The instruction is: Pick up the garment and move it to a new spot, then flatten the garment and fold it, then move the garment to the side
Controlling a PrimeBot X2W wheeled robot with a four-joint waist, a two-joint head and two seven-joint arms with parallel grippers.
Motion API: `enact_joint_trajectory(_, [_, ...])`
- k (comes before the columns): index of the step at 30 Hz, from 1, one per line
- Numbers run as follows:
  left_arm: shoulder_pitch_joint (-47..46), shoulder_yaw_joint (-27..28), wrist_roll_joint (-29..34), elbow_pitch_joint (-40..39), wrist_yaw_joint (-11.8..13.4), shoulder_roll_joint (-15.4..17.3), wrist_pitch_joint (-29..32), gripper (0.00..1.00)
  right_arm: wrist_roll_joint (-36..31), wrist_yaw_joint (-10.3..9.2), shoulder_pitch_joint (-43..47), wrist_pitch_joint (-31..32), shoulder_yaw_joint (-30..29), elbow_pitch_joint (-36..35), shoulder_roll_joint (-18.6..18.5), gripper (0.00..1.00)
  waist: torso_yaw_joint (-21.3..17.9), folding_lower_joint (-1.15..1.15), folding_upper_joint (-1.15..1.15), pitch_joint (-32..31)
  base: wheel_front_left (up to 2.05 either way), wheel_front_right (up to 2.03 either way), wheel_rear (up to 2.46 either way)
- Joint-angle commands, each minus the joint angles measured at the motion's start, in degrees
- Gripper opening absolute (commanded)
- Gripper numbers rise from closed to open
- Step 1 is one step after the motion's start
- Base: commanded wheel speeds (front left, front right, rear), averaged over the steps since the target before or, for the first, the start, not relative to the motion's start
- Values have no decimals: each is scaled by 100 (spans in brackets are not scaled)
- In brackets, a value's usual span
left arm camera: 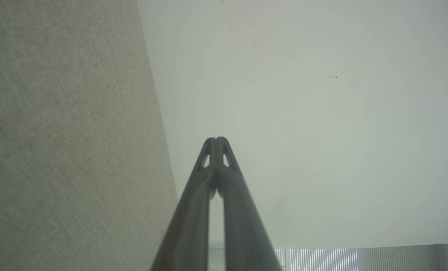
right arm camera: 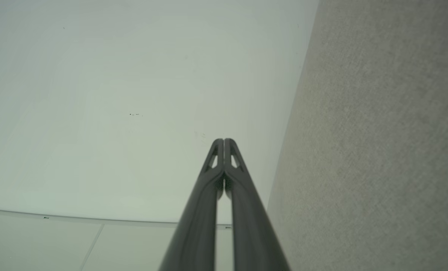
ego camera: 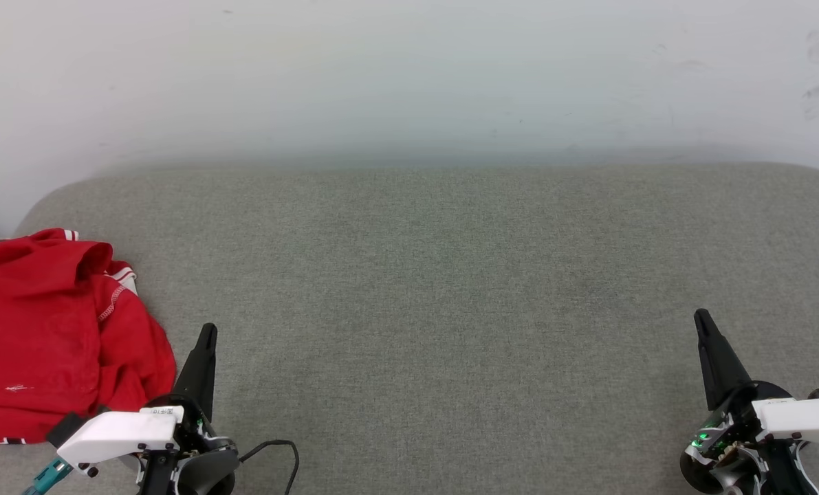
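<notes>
Garment (ego camera: 45,330) on grey cushion (ego camera: 450,309), white wall (ego camera: 409,69) behind

The garment (ego camera: 45,330) is red with red-white striped trim, the cushion (ego camera: 450,309) grey, the fingers (ego camera: 201,368) black.

Matt red cloth garment (ego camera: 45,330), coarse-woven grey surface (ego camera: 450,309)

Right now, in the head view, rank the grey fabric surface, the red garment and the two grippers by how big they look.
1. grey fabric surface, by far the largest
2. red garment, partly cut off at the left edge
3. left gripper and right gripper: they look about alike, so I won't rank them
</notes>
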Motion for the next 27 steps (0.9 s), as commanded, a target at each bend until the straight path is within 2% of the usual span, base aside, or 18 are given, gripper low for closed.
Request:
enact_joint_trajectory(1, [-30, 13, 2, -7, -10, -14, 26, 0, -29, -2, -74, 4, -1, 8, 19, 0, 0, 0, 0, 0, 0, 0, 0])
enact_joint_trajectory(15, [-30, 15, 2, -7, -10, -14, 26, 0, -28, -2, -74, 4, 1, 8, 19, 0, 0, 0, 0, 0, 0, 0, 0])
enact_joint_trajectory(16, [0, -1, 0, 0, 0, 0, 0, 100, 0, 0, 0, -1, 0, -1, 0, 100, 0, 0, 0, 0, 0, 0, 0])
enact_joint_trajectory(27, [16, -362, 86, -140, 1, -4, -296, 100, -166, 0, 104, -288, 261, -208, 2, 100, 2, 0, 0, 5, 0, 0, 0])
